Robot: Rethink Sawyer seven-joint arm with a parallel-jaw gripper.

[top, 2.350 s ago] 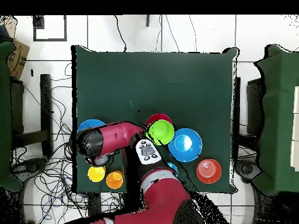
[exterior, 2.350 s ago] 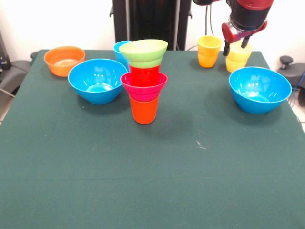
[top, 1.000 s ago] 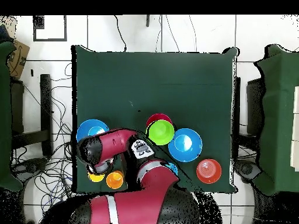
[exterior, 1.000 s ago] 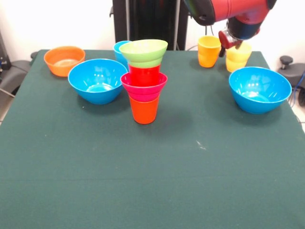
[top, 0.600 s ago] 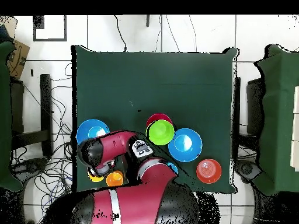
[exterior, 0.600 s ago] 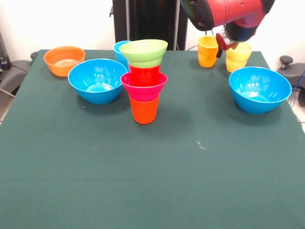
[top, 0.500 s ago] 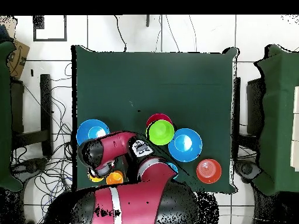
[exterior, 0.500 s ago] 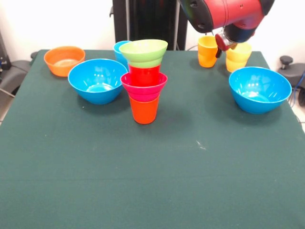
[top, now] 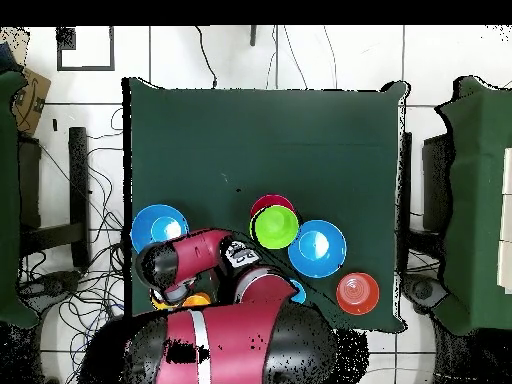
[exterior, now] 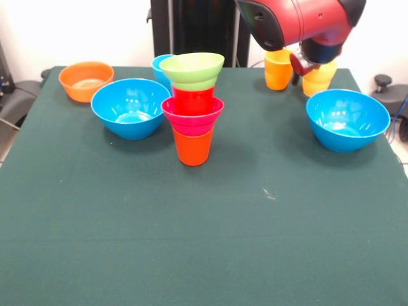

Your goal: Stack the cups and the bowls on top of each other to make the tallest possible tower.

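Jaws' state cannot be told; the gripper (exterior: 305,64) hangs between 2 yellow cups (exterior: 278,69), far right of the tower (exterior: 192,105): glossy orange cup, pink bowl, red cup, lime bowl stacked upward.

I see open cloth across the near half of the table (exterior: 204,242), while the tower (exterior: 193,108) and two blue bowls (exterior: 131,107) (exterior: 347,118) block the far half.
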